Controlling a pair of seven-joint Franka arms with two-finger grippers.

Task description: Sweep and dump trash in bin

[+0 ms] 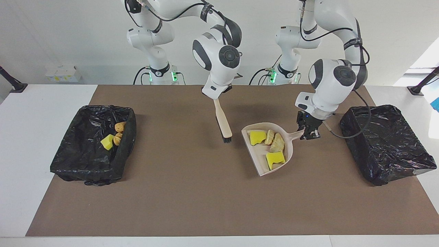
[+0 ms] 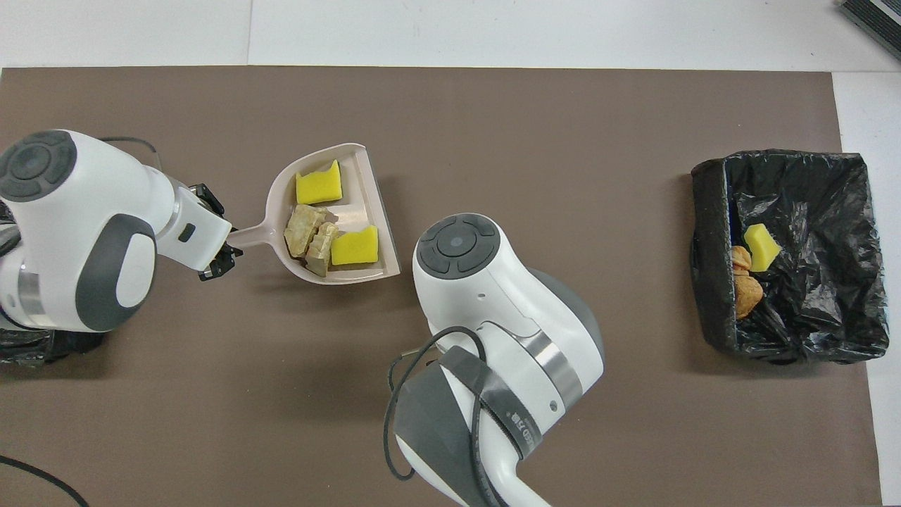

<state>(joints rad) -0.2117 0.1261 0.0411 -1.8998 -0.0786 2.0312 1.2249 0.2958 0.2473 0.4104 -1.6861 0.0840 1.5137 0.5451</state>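
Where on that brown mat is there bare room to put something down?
The brown mat is bare along its whole edge farthest from the robots, and between the brush and the bin holding scraps. It is crowded where the left end effector holds the loaded dustpan beside the other bin.
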